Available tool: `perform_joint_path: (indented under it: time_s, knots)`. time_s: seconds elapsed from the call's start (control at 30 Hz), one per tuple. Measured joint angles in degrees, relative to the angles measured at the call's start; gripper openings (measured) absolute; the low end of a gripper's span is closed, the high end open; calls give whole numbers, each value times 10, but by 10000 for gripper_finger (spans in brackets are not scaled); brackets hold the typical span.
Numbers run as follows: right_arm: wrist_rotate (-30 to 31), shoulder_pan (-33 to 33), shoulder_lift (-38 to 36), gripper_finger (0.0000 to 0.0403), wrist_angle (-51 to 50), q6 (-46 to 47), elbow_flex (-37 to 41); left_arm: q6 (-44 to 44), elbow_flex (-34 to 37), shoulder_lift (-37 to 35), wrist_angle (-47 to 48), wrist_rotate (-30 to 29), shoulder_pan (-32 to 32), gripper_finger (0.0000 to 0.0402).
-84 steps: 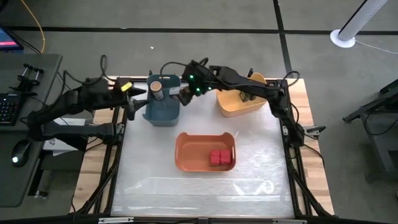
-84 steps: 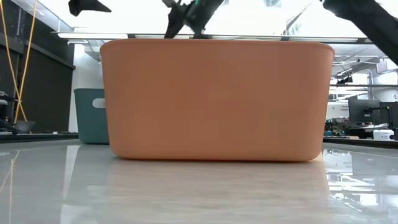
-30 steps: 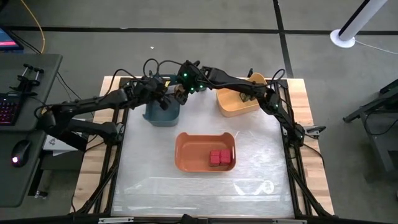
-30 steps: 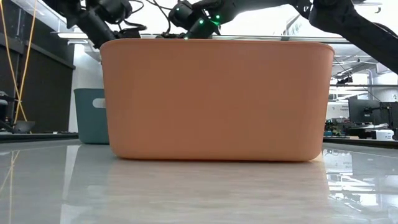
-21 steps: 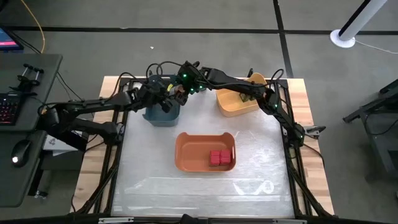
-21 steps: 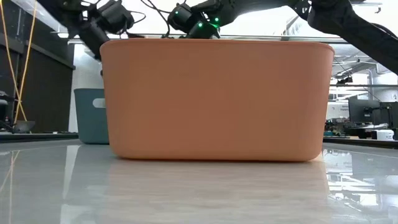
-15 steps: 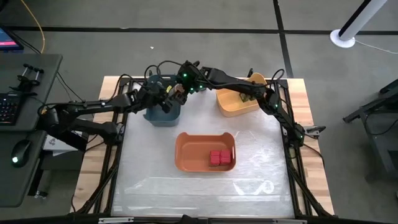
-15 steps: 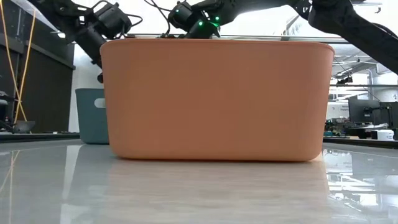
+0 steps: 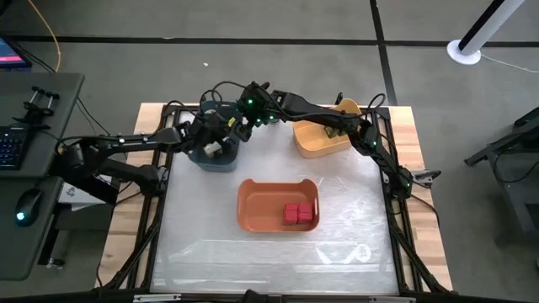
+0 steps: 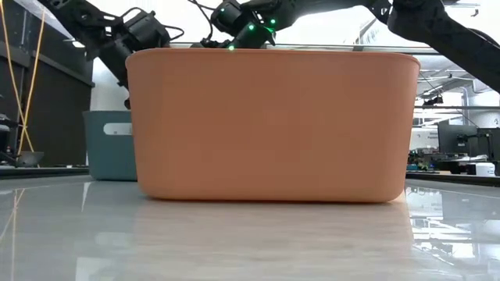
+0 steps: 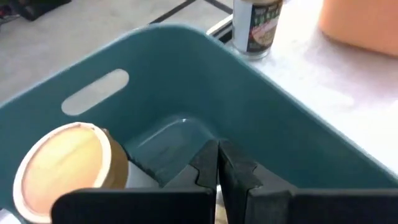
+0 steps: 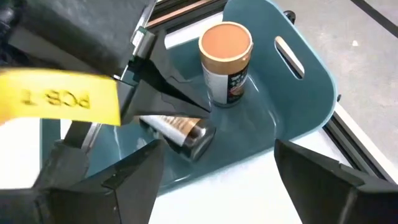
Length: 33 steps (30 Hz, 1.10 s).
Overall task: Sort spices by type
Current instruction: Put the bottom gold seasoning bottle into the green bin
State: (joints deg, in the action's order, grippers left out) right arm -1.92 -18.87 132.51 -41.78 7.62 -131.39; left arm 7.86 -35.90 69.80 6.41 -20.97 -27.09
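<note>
Two round tan-lidded jars [image 12: 225, 62] in the blue bin [image 12: 305, 93], upper left of the high view — one upright, one toppled; we judge them rigid, light, slick, best gripped across the body — left gripper [image 11: 217, 177] closed, empty; right gripper [image 12: 211, 162] spread, empty.

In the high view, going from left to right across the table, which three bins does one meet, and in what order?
Blue bin → orange bin, nearer the front → yellow bin.
</note>
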Motion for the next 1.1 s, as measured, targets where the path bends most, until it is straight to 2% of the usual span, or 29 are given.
perform_joint_path:
  time_s: [0.17, 0.3, 0.37, 0.5, 0.57, 0.67, 0.73, 0.97, 1.1]
  knots:
    - [2, -6, -5, 301, -4, -2, 0, -29, -23, -34, 21, 2, 0, 0]
    - [2, -17, -22, 301, -22, -9, 0, -90, -60, -83, 134, 21, -3, 0]
    - [2, -22, -30, 301, -35, -17, -1, -94, -69, -100, 189, 63, -11, 1]
    - [2, -33, -37, 302, -74, -25, -1, 0, -70, -100, 245, 160, -37, 5]
    - [2, -37, -37, 302, -101, -26, -1, 25, -70, -86, 273, 201, -52, 20]
    - [0, -42, -37, 302, -136, -34, -1, 43, -73, -55, 297, 253, -68, 62]
    - [0, -42, -37, 302, -152, -39, -1, 39, -90, -30, 322, 265, -73, 101]
    - [-1, -41, -37, 302, -187, -40, -1, -25, -184, 73, 397, 247, -81, 241]
    - [-1, -39, -37, 302, -201, -36, -1, -45, -222, 139, 467, 232, -86, 292]
